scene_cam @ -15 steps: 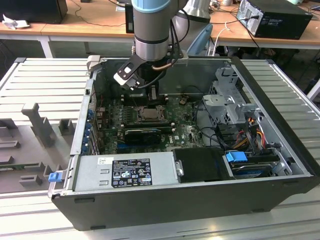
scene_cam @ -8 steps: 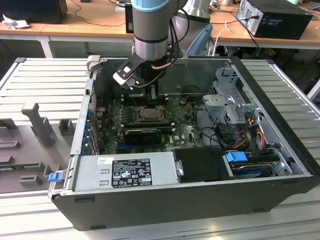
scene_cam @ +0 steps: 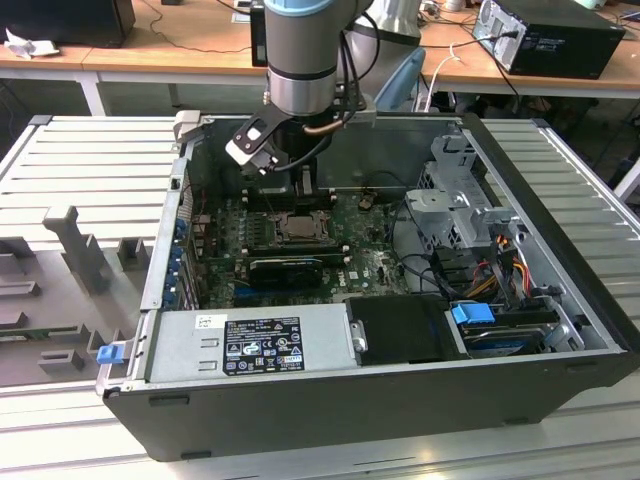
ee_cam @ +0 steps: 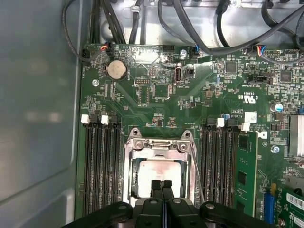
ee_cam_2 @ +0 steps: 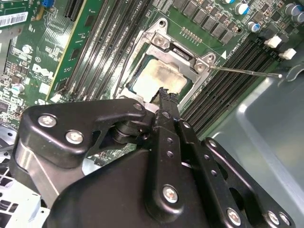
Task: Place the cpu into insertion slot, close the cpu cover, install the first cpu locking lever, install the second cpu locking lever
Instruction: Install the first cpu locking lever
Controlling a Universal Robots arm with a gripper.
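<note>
Wooden benches (scene_cam: 150, 50) stand at the back, and a slatted metal table (scene_cam: 90, 170) carries a big open computer case (scene_cam: 400, 400). Over the case hangs the robot arm (scene_cam: 300, 60), pointing down at the green motherboard (ee_cam: 156, 95). On the board, between rows of memory slots (ee_cam: 102, 161), the cpu cover (ee_cam: 159, 145) lies flat on the socket. The cpu (ee_cam: 159, 168) sits inside and shows through the square opening. In the second wrist view a thin lever (ee_cam_2: 247, 72) sticks out sideways from the socket corner. The gripper (ee_cam: 161, 186) is just above the cpu edge, its jaws pressed together with nothing between them.
</note>
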